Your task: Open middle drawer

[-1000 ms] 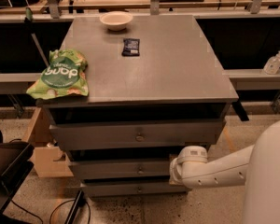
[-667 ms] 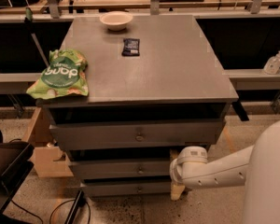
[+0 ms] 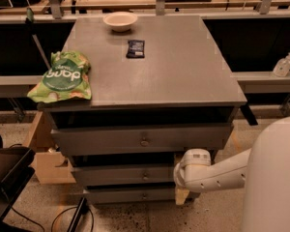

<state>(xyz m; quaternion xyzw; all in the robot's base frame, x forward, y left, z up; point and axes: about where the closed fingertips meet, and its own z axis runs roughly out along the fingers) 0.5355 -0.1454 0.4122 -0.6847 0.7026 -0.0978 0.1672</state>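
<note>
1. Cabinet: I see a square, matte grey-painted cabinet (image 3: 159, 76) with a flat, smooth top and three stacked drawers.
2. On the top: a round cream bowl (image 3: 120, 21) at the far edge, a small flat dark packet (image 3: 135, 48) just in front of it, and a crinkled glossy green snack bag (image 3: 63, 77) at the left front corner, overhanging the edge slightly. The bowl looks empty.
3. Drawers: the taller grey top drawer (image 3: 111, 140) carries a larger round knob. The middle drawer (image 3: 116, 175), a wide, shallow grey front with a small round centre knob, sits directly below it. The lowest grey drawer (image 3: 121, 195) follows. All drawer interiors are hidden.
4. Gripper: the gripper (image 3: 184, 175), on a smooth white rounded arm (image 3: 222, 174) reaching in from the right, lies against the right end of the middle drawer front, well right of its knob. It is spread.
5. Surroundings: a brown cardboard box (image 3: 43, 153) stands left of the cabinet.
</note>
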